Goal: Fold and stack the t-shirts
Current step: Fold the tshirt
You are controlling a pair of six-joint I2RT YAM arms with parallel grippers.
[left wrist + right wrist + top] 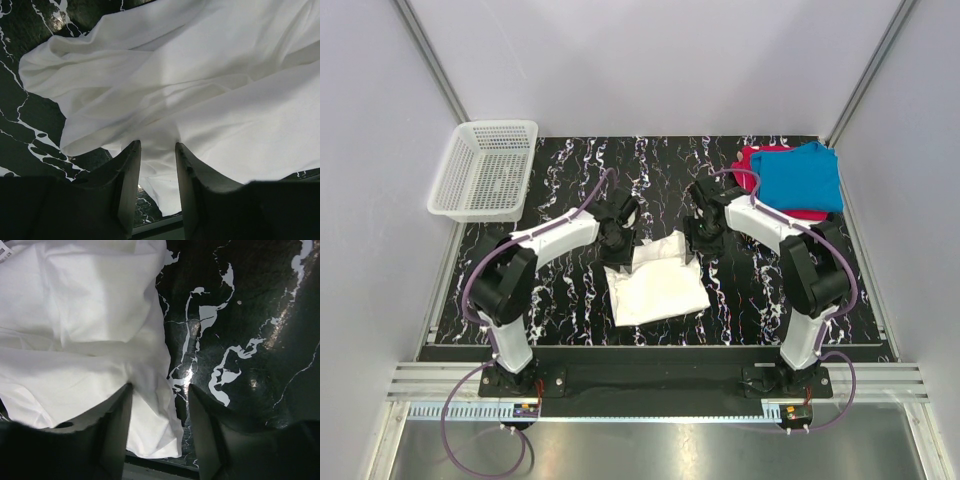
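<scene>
I am working over the white t-shirt [658, 285], which is lying rumpled and partly folded in the middle of the black marbled table [560, 190], nearer my bases than the far edge. Both my arms are reaching in toward its far edge, one at each corner.

My left gripper [156, 146] is hanging at the shirt's far left corner. Its jaws are standing a narrow way apart and white cloth is filling the gap between them. Creases are running in toward the tips, yet I cannot tell whether I am pinching the cloth or only hovering above it (the wrist view is showing cloth and little else).

My right gripper [160, 388] is sitting at the far right corner with its jaws set wider. The shirt's edge is running between them, so one jaw is standing over cloth and the other over bare table. Nothing is being clamped there.

At the far right corner of the table, the blue t-shirt [803, 176] is lying folded on top of the red t-shirt [750, 158], which is peeking out along its left and near sides. Both are resting well apart from my grippers. The white mesh basket [485, 170] is sitting at the far left corner.
</scene>
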